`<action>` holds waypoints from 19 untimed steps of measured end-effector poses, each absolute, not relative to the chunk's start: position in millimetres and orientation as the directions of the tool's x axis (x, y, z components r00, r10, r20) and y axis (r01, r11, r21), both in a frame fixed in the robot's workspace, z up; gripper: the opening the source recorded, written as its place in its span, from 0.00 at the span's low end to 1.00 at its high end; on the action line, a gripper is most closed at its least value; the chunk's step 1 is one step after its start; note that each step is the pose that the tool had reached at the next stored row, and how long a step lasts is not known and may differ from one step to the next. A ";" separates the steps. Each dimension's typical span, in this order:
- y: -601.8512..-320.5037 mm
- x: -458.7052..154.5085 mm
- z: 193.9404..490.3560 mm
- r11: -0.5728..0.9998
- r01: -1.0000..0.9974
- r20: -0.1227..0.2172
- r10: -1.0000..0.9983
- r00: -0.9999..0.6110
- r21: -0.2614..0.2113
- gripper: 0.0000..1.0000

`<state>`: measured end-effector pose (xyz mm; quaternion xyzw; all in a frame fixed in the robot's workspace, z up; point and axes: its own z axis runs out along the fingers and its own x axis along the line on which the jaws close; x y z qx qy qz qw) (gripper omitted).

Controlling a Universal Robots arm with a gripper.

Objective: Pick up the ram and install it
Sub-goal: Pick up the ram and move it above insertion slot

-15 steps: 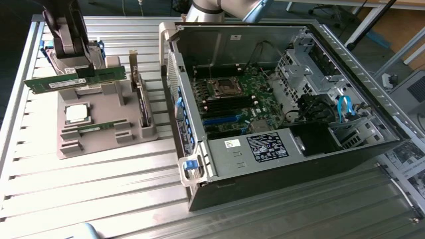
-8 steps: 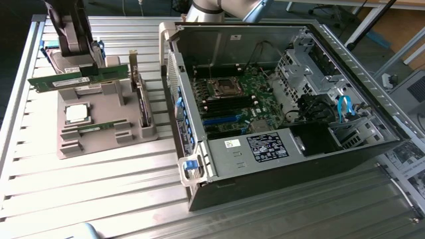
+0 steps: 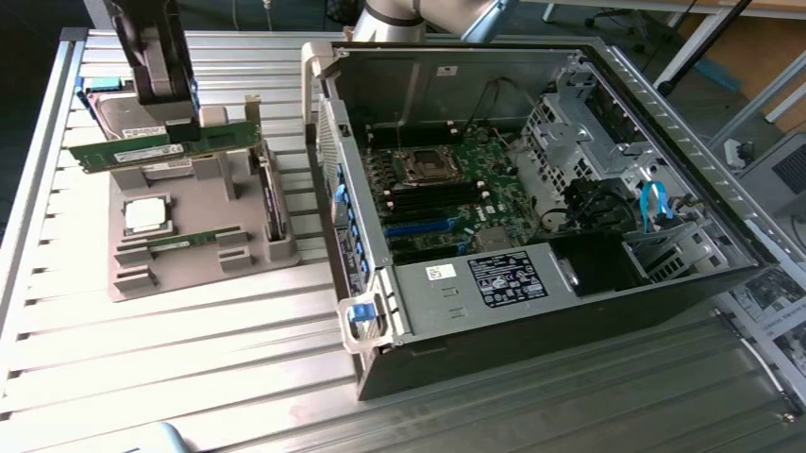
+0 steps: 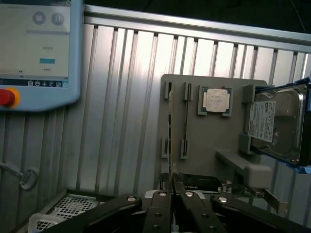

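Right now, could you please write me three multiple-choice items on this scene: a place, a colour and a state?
1. The thin green memory stick is: A) held above the grey plastic tray; B) lying on the floor; C) plugged into a slot.
2. The square metal processor chip in the tray is: A) red; B) silver; C) blue.
3. The end effector is: A) wide open; B) shut on the stick; C) shut on nothing.
Key: A, it hangs over the tray; B, its lid looks silver; B, it clamps the stick.
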<state>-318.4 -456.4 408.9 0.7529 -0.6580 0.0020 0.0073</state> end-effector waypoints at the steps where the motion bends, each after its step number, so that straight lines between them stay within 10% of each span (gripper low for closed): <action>1: -456.4 -316.8 409.0 -0.134 -0.991 0.013 -0.991 0.134 0.009 0.13; 19: -456.4 -283.9 409.2 -0.134 -0.991 0.010 -0.991 0.134 0.025 0.13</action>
